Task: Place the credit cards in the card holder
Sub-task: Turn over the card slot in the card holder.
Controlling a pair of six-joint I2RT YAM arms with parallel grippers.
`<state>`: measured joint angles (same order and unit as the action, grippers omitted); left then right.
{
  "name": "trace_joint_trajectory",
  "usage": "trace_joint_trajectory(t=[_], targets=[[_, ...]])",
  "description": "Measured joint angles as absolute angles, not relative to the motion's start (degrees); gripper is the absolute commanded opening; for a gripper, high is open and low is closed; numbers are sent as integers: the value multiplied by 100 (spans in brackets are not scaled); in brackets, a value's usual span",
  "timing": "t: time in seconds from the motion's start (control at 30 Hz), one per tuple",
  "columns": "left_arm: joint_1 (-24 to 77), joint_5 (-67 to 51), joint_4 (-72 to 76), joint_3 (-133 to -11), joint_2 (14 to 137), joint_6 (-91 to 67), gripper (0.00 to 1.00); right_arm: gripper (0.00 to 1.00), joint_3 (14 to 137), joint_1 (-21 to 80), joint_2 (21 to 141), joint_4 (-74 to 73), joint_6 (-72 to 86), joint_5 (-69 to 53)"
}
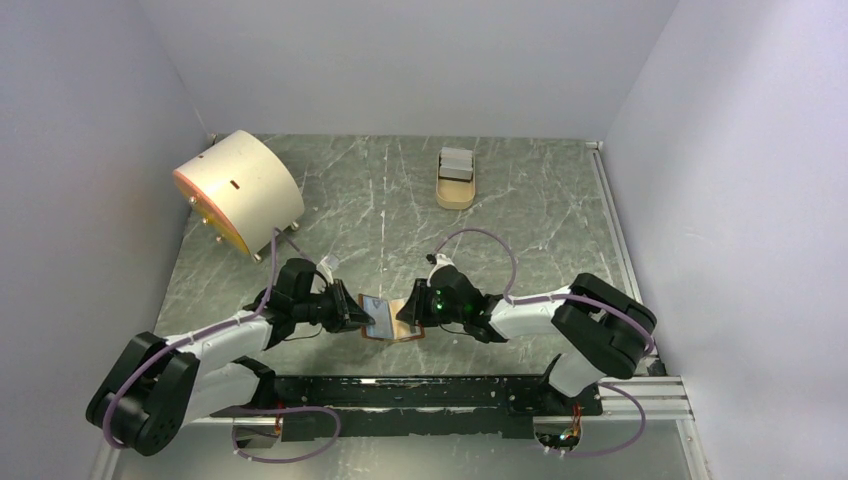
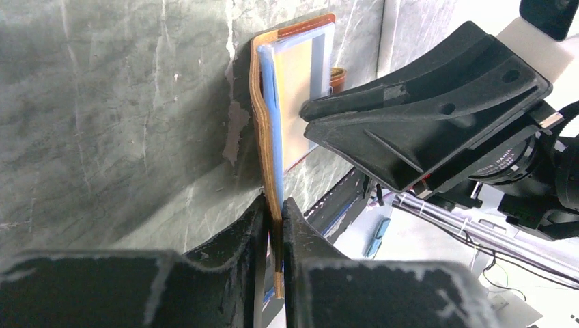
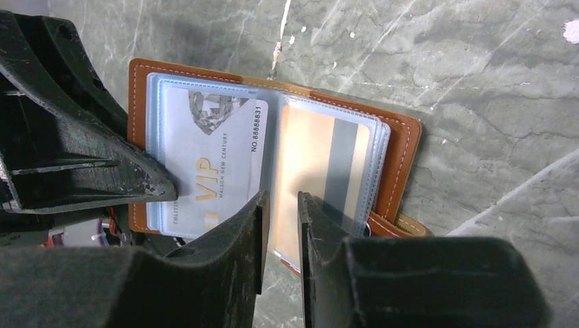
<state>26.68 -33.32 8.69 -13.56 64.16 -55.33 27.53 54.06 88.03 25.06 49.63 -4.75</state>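
Right now the card holder (image 1: 395, 325) lies open on the desk (image 1: 520, 230), at the near middle, between the 2 arms. The left pincer (image 2: 273, 205) is clenched on the holder's left brown leather edge, with both fingers pressed flat against it and that flap lifted off the desk. The right pincer (image 3: 281, 198) sits over the fold of the clear sleeves, its fingers drawn to a narrow slit. From the left wrist view 1 of its fingers rests on the sleeve, but I cannot tell whether it grips anything. Of the credit cards, 2 show inside the sleeves: a white VIP card (image 3: 212, 157) in the left pocket and a gold card with a dark stripe (image 3: 321, 178) in the right pocket. Far across the desk a tan oval tray (image 1: 455, 195) holds pale grey cards (image 1: 457, 163), and a cream drum (image 1: 238, 185) stands at the far left.
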Motion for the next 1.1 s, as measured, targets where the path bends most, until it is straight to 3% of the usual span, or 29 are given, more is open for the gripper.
trace_joint_trajectory(t=[0.07, 0.17, 0.27, 0.4, 1.1], targets=[[2668, -3339, 878, -1356, 6388, -5533, 24, 26, 2753, 5406, 8847, 2543, 4963, -469], [2668, -3376, 961, -1358, 6302, -5535, 26, 26, 2753, 5406, 8932, 2661, 4965, -473], [2668, -3415, 1092, -1356, 6217, -5548, 22, 26, 2753, 5406, 8997, 2783, 4967, -478], [2668, -3437, 1225, -1356, 6211, -5555, 9, 26, 2753, 5406, 9035, 2847, 4967, -482], [2668, -3662, 1949, -1240, 6635, -5605, 12, 26, 2753, 5406, 9214, 3131, 5026, -567]])
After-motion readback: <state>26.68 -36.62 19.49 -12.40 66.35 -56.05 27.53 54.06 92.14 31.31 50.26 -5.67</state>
